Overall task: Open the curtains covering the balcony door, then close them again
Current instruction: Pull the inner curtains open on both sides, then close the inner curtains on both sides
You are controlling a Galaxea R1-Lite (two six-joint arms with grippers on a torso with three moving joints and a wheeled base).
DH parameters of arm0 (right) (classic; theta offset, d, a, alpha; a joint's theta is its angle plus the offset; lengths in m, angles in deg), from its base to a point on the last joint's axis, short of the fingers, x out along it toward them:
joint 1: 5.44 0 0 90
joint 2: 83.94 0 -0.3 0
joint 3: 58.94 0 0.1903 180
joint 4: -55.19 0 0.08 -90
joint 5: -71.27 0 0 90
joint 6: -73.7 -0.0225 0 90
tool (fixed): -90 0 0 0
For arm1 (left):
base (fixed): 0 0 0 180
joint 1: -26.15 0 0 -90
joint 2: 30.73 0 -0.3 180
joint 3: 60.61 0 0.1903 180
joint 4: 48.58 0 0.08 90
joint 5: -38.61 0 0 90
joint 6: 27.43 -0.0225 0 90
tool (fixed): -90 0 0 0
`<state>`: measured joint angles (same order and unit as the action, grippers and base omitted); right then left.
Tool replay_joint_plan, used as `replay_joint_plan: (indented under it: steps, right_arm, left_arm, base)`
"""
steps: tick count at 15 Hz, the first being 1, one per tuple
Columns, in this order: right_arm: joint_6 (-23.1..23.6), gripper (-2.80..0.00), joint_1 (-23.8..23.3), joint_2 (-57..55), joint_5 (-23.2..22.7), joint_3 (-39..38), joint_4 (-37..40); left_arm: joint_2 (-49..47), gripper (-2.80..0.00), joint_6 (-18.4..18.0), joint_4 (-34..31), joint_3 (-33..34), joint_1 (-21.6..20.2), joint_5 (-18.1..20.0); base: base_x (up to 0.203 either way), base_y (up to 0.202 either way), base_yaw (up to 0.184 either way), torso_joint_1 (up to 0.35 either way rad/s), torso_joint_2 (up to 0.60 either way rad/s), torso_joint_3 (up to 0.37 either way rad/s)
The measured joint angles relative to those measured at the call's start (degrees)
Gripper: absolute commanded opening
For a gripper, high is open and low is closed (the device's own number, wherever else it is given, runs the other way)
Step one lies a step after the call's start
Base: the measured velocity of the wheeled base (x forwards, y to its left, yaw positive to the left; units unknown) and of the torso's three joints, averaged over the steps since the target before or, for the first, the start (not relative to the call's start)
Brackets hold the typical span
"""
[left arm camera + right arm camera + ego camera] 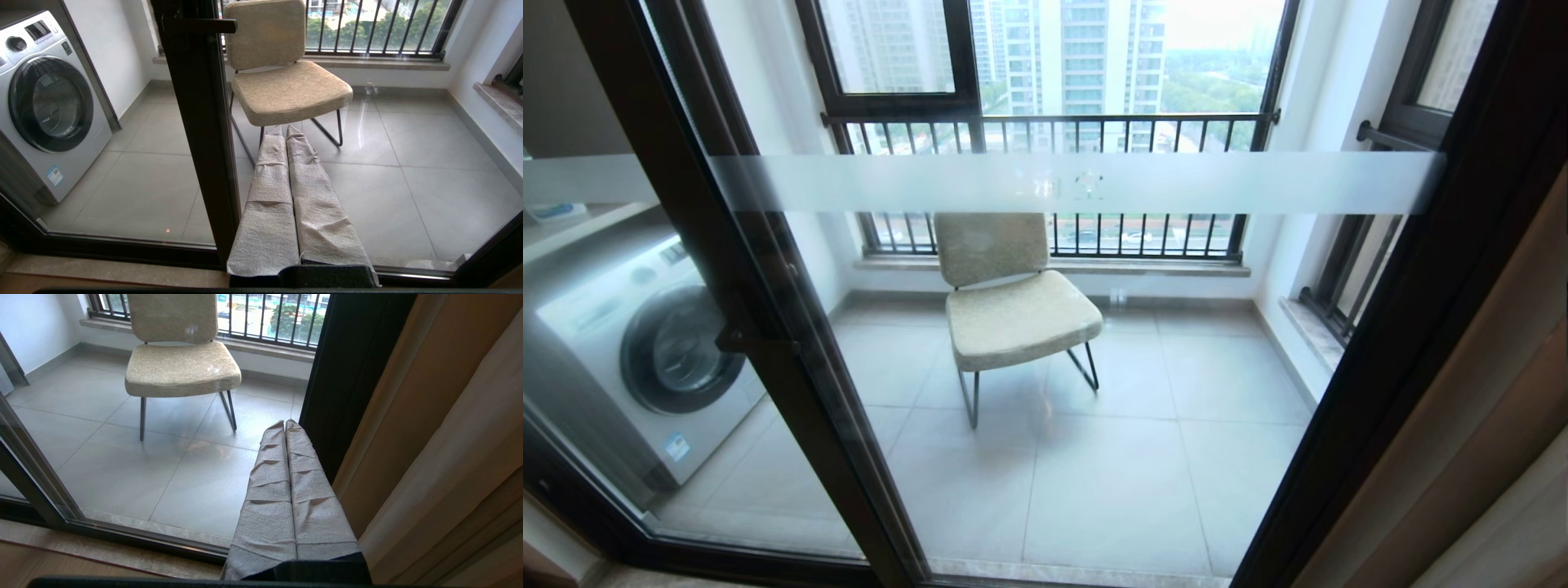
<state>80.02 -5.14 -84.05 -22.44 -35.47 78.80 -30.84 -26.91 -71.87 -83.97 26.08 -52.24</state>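
Observation:
The balcony door point(1094, 184), clear glass in thick black frames with a frosted band, fills the head view uncovered. Its black handle point(737, 335) sits on the middle upright. The cream-beige curtains point(1486, 425) hang gathered at the right edge. Neither arm shows in the head view. My left gripper point(286, 128) is shut and empty, its cloth-wrapped fingers pointing through the glass, just beside the door's middle upright point(196, 122). My right gripper point(284, 422) is shut and empty too, close to the door's right frame point(351, 375), with the curtains point(449, 437) hanging right beside it, not touched.
On the balcony behind the glass stand a beige chair point(1005, 302) on thin metal legs and a white washing machine point(645, 359) at the left. Black-framed windows with a barred railing point(1045, 122) close the far side. A stone sill point(122, 555) runs along the door's foot.

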Motion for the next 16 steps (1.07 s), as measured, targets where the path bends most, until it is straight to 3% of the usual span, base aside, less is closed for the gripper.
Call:
replay_joint_plan:
  steps: [16]
  right_arm:
    - [0.04, -2.80, 0.02, 0.09, -0.02, 0.00, 0.00]
  left_arm:
    - [0.01, -2.80, -0.11, 0.00, 0.00, 0.00, 0.00]
  base:
    - [0.000, 0.000, 0.000, 0.000, 0.00, 0.000]
